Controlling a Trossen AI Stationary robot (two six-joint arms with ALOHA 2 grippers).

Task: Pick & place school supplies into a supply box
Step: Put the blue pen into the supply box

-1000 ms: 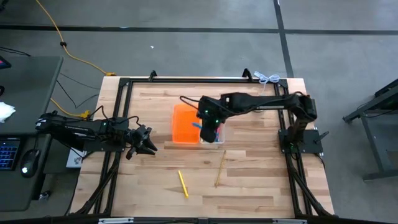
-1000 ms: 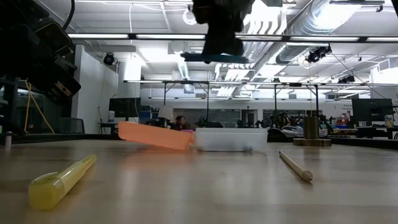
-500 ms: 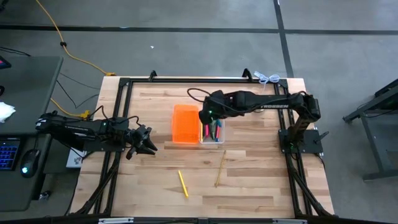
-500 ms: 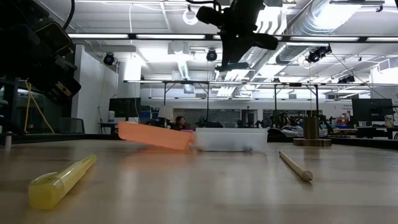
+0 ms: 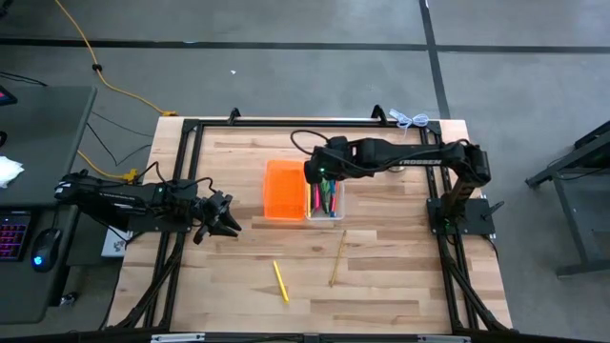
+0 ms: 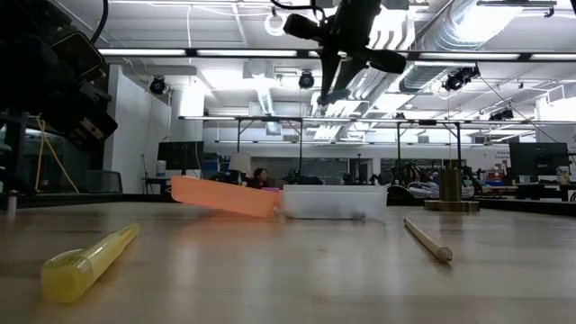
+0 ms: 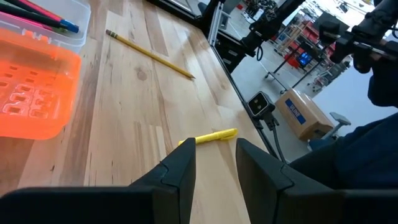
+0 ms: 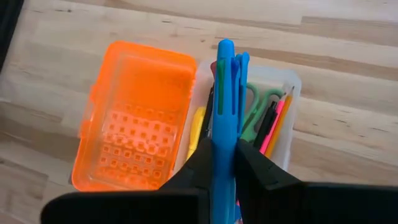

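Orange-and-clear supply box lay mid-table directly beneath my right gripper, seen from above. At table height, that gripper hung high over it. Wrist camera: my fingers pinched a blue pen.

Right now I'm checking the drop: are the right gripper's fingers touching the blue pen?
Touching. The right wrist view shows the right gripper's fingers pressed against both sides of the blue pen.
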